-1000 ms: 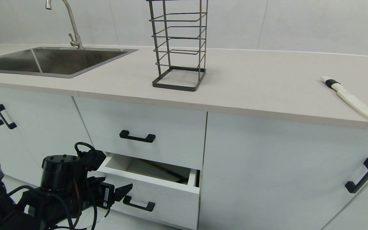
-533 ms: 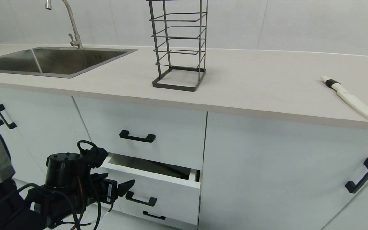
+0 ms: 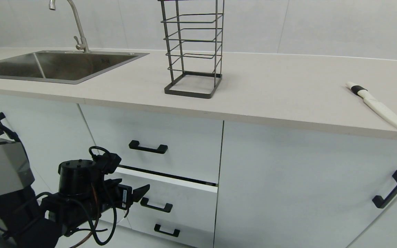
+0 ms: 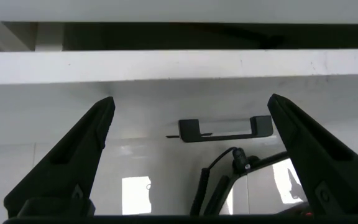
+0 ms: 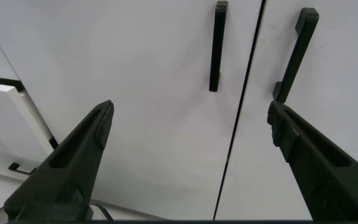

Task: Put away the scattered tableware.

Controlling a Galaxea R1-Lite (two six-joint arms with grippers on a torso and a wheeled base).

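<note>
The knife (image 3: 377, 106) lay on the counter (image 3: 271, 89), high above and far right of the left pincer (image 4: 191, 102), its blade tip close to the counter's front edge. The left pincer hung low before the drawer (image 3: 184, 196), jaws spread wide with nothing between them, the drawer's handle (image 3: 156, 206) straight ahead between its fingers; whether a finger touched the front could not be told. Just above it sat another drawer's handle (image 3: 148, 148), below it a third (image 3: 166, 231). Up on the counter a wire rack (image 3: 193, 51) stood above and slightly right of this pincer, a sink (image 3: 60, 65) above and to its left, with bare counter between rack and knife. The right pincer (image 5: 191, 112), also spread wide and holding nothing, faced two cabinet doors with upright handles (image 5: 216, 46) just ahead. A second earlier the drawer stood well out with its inside showing; it had since slid in to a thin dark slit, and the left pincer had followed it inward.
</note>
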